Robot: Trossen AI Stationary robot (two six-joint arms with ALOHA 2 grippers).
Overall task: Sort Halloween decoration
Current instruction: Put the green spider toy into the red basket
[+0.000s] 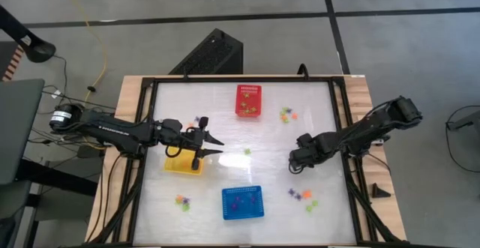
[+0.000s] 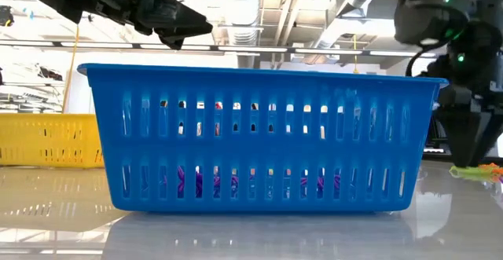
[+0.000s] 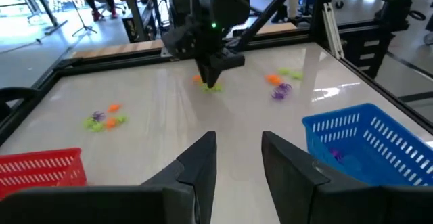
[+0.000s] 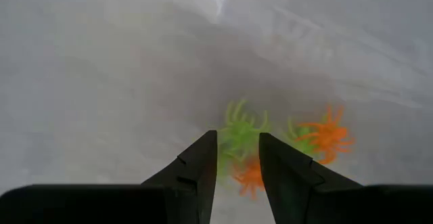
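Behind the right gripper (image 4: 237, 158), trinkets (image 4: 252, 176) partly hide.

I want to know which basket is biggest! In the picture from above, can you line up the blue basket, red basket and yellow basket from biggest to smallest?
1. Blue basket, clearly largest.
2. Red basket.
3. Yellow basket, though the left arm hides part, so red versus yellow is unsure.

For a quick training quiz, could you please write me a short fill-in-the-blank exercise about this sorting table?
1. The left claw hangs over the edge of the ____ basket.
2. Purple trinkets lie inside the ____ basket.
3. Right below the right claw lie green and ____ trinkets.
4. The basket farthest from the blue one is ____.

Missing words: yellow; blue; orange; red
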